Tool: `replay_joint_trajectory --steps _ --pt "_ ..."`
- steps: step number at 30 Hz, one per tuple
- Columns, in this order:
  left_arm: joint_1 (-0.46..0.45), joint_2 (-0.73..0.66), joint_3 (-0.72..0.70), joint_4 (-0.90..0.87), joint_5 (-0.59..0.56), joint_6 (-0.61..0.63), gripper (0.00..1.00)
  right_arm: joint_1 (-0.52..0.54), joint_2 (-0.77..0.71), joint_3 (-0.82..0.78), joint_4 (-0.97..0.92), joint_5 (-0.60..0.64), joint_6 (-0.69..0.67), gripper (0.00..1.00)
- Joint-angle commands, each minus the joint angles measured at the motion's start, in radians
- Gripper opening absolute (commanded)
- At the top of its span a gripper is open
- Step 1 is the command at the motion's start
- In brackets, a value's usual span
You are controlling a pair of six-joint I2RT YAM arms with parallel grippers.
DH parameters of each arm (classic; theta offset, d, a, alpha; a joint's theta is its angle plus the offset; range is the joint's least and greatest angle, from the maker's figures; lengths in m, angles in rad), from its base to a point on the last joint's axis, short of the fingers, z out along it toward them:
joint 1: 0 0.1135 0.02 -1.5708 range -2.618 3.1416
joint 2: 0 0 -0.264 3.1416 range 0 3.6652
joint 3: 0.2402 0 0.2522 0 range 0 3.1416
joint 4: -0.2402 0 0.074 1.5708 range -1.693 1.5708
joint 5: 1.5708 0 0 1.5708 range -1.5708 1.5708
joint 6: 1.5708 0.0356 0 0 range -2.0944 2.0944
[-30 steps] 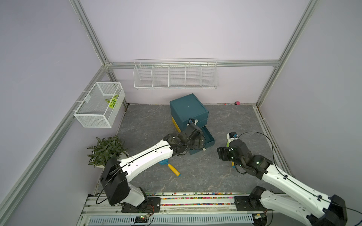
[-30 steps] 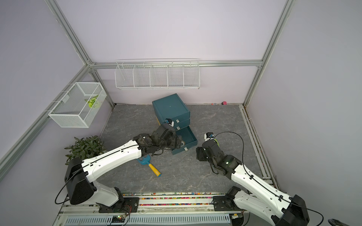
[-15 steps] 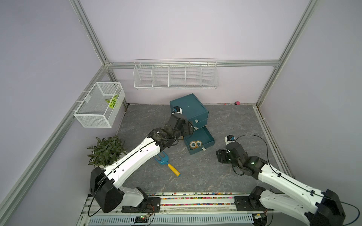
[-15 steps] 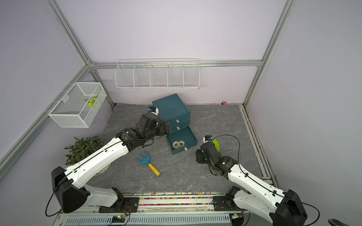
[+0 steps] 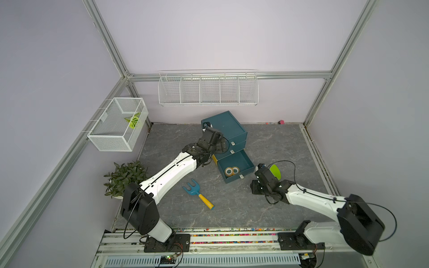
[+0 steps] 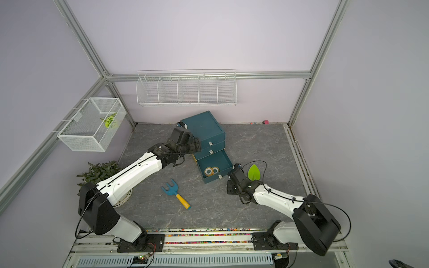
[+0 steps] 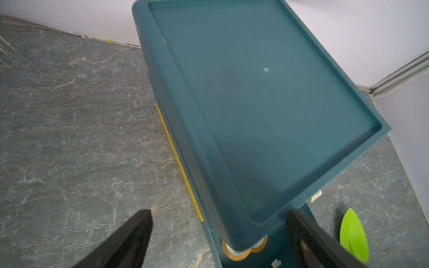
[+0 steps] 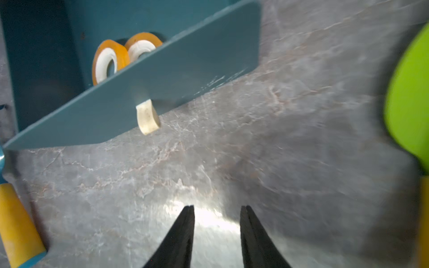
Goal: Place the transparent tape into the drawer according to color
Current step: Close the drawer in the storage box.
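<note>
Both top views show a teal drawer cabinet (image 5: 226,127) (image 6: 204,126) with its bottom drawer (image 5: 242,160) (image 6: 220,160) pulled out. Two orange transparent tape rolls (image 5: 231,171) (image 6: 211,171) (image 7: 234,254) (image 8: 109,61) with white cores lie inside it, side by side. My left gripper (image 5: 218,145) (image 6: 192,145) (image 7: 218,211) hovers wide open and empty at the cabinet's front left corner. My right gripper (image 5: 255,186) (image 6: 231,189) (image 8: 217,206) is low over the floor in front of the open drawer. Its jaws stand a narrow gap apart with nothing between them.
A blue toy fork with a yellow handle (image 5: 198,193) (image 6: 176,193) lies on the floor in front of the cabinet. A green toy shovel blade (image 5: 275,171) (image 6: 253,172) (image 8: 408,104) lies close to my right wrist. A potted plant (image 5: 125,176) and wire baskets (image 5: 209,89) (image 5: 118,124) line the left and back.
My left gripper has pulled back from over the open drawer to the cabinet's front left corner, uncovering the two orange rolls. My right gripper has dropped toward the floor and its jaws have narrowed.
</note>
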Motion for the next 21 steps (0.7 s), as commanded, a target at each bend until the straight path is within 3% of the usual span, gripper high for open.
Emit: replay_joint_trajectory --steps 1,13,21 --pt "0.007 0.021 0.028 -0.018 -0.002 0.017 0.95 -0.008 0.083 0.057 0.127 -0.044 -0.021 0.37" --pt "0.010 0.031 -0.008 -0.031 0.019 0.026 0.95 -0.070 0.348 0.234 0.330 -0.081 0.004 0.35" --pt "0.010 0.020 -0.045 -0.028 0.024 0.025 0.94 -0.088 0.512 0.350 0.448 -0.099 0.089 0.33"
